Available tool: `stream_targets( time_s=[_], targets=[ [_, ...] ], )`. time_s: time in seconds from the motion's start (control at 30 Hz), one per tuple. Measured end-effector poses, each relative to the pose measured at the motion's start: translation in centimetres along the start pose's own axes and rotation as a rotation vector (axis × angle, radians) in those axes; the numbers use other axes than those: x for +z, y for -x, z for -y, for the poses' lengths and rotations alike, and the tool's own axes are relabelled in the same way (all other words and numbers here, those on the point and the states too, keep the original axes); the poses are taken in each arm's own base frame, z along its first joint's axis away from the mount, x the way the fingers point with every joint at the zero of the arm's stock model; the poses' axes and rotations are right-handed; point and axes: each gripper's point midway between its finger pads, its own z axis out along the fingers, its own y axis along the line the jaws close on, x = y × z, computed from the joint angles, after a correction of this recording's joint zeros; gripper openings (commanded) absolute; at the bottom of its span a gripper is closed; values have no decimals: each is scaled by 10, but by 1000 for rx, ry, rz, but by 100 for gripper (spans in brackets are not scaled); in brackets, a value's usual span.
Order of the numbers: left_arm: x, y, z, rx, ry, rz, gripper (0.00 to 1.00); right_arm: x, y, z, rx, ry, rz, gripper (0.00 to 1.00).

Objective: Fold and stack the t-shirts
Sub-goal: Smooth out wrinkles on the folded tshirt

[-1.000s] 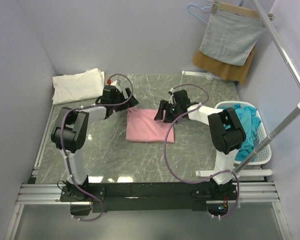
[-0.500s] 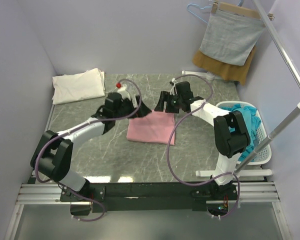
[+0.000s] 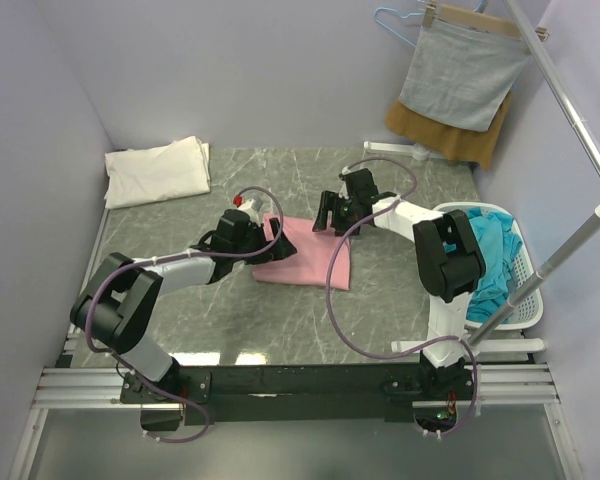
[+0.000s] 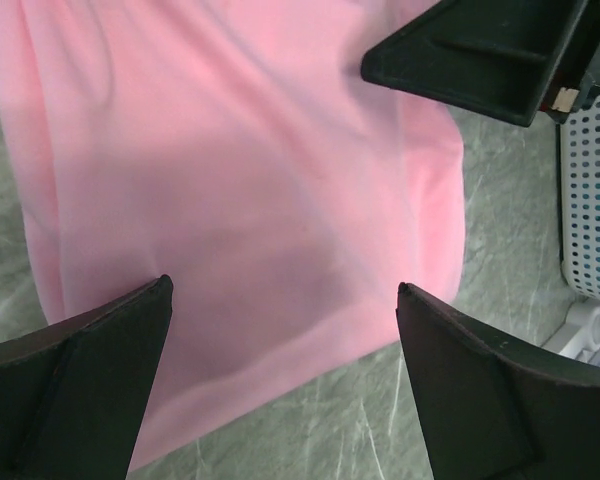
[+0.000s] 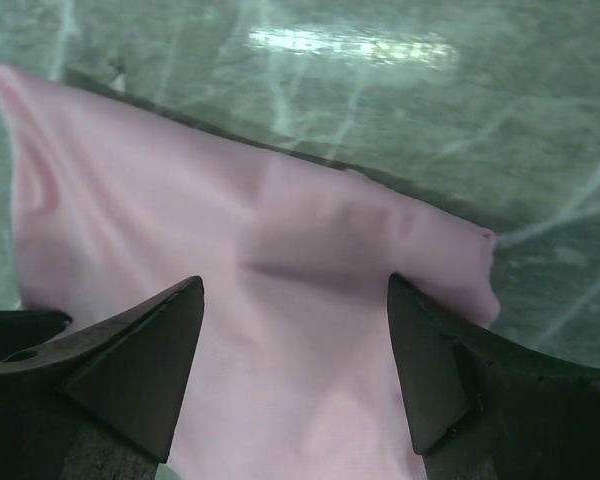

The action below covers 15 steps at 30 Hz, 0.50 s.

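A folded pale pink t-shirt (image 3: 308, 258) lies flat in the middle of the table. My left gripper (image 3: 277, 243) is open and empty over the shirt's left part; in the left wrist view (image 4: 283, 290) the pink shirt (image 4: 240, 190) fills the gap between the jaws. My right gripper (image 3: 327, 218) is open and empty over the shirt's far edge; in the right wrist view (image 5: 295, 285) the pink shirt (image 5: 280, 260) lies under it. A folded cream-white t-shirt (image 3: 158, 170) lies at the far left. Teal-blue t-shirts (image 3: 488, 250) fill a basket at the right.
The white basket (image 3: 525, 270) stands at the table's right edge and shows in the left wrist view (image 4: 590, 190). A grey cloth on a hanger (image 3: 460, 75) and a mustard-brown cloth (image 3: 480, 148) hang at the back right. A slanted metal pole (image 3: 570, 100) runs down the right side.
My left gripper has swung from the shirt's far left corner down over its left part. My right gripper shifted slightly toward the far edge. Both stay open.
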Motion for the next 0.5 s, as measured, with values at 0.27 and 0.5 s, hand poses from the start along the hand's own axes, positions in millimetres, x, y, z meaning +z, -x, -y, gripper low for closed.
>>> stream_targets(
  time_s=[0.27,0.5],
  targets=[
    [4,-20,-21,-23,30,-2,99,0,17,21,25,-143,14,82],
    [0,-18,-22,-29,15,51,100,0,18,24,23,-147,15,83]
  ],
)
